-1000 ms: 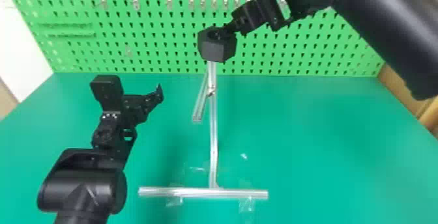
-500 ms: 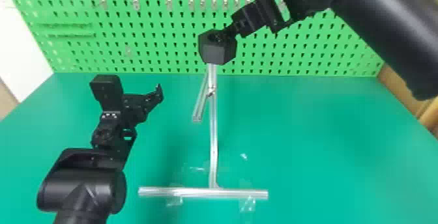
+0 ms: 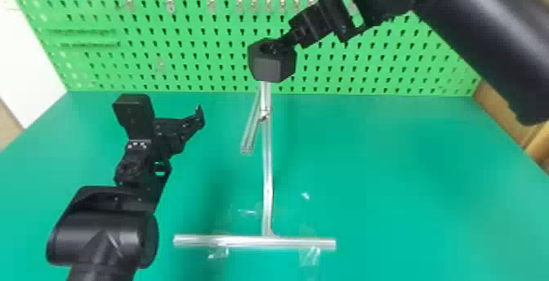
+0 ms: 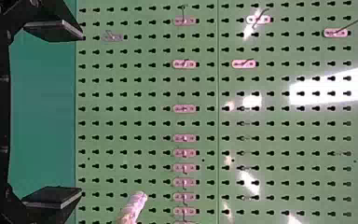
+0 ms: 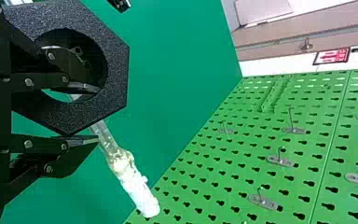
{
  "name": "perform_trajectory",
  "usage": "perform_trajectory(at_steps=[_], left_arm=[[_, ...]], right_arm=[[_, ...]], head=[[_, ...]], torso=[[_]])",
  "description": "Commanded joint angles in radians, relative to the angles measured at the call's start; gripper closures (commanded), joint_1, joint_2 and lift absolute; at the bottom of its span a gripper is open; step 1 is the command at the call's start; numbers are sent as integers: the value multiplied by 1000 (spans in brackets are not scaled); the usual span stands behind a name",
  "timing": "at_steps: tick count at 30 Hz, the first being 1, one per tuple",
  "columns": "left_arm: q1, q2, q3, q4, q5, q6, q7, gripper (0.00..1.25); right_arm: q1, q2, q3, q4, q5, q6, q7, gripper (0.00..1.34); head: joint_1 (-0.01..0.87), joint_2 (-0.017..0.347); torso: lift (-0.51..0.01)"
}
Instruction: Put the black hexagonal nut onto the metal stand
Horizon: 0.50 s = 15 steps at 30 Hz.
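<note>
Black hexagonal nut (image 3: 270, 67) hole-up, axis roughly upright

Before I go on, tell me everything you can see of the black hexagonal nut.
The black hexagonal nut is a thick, matte, six-sided block with a speckled face and a wide round through-hole. The right end effector grips its wall, one finger inside the hole, the other outside. In the head view it hangs at the upper end of the metal stand, hole facing mostly upward. Whether it touches the stand, I can't tell.
</note>
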Motion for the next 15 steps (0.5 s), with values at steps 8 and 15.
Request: perform_trajectory(at_steps=[8,15], left_arm=[[0,2,1,0,1,0,0,114],[0,2,1,0,1,0,0,114]], right_arm=[[3,0,0,12,-23,-4,0,683],[4,-2,0,17,-29,-7,0,243]], head=[[693,81],[693,81]], torso=[[-1],[-1]])
